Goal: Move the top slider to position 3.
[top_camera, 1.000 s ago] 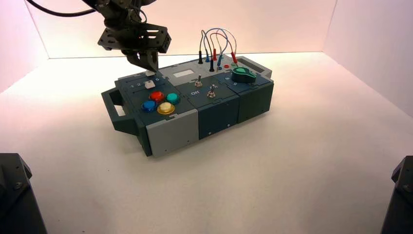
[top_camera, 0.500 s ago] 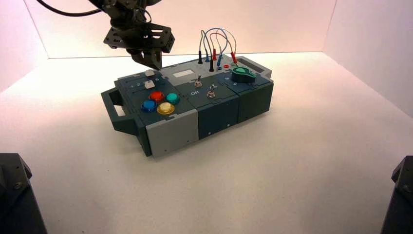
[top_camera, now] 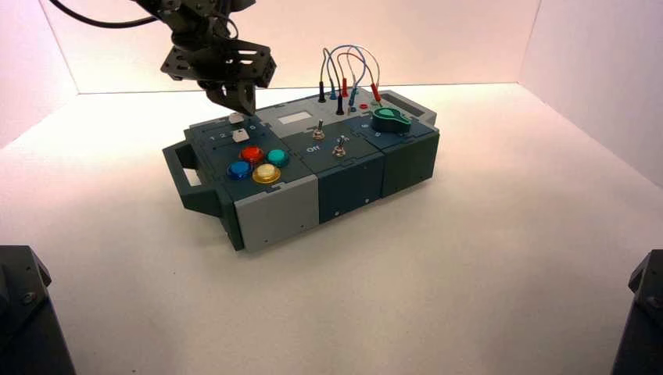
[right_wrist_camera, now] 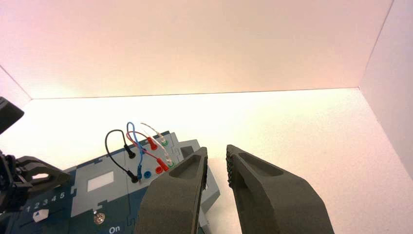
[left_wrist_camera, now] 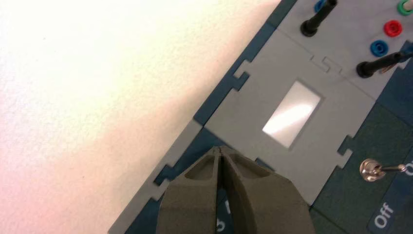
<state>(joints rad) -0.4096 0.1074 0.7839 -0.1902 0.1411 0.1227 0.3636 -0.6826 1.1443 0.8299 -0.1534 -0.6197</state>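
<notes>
The top slider's white cap (top_camera: 235,118) sits near the far left edge of the teal box (top_camera: 352,183). My left gripper (top_camera: 241,110) is down against its right side, fingers shut on nothing. In the left wrist view its shut tips (left_wrist_camera: 220,150) lie over the teal panel's edge beside the grey plate with the small window (left_wrist_camera: 291,113). The fingers (left_wrist_camera: 195,195) hide the cap there. Position 3 is hidden by them too; only part of a white numeral shows in the slit. My right gripper (right_wrist_camera: 216,152) is held back from the box, open and empty.
A second white slider cap (top_camera: 241,134) lies nearer, then red (top_camera: 251,153), green (top_camera: 277,158), blue (top_camera: 239,169) and yellow (top_camera: 266,173) buttons. Two toggle switches (top_camera: 319,129), a green knob (top_camera: 390,119) and looped wires (top_camera: 348,66) fill the box's right half. White walls enclose the table.
My left gripper lifted off the top slider's cap and drifted right, then came back down and left, pushing the cap left. It stayed shut throughout.
</notes>
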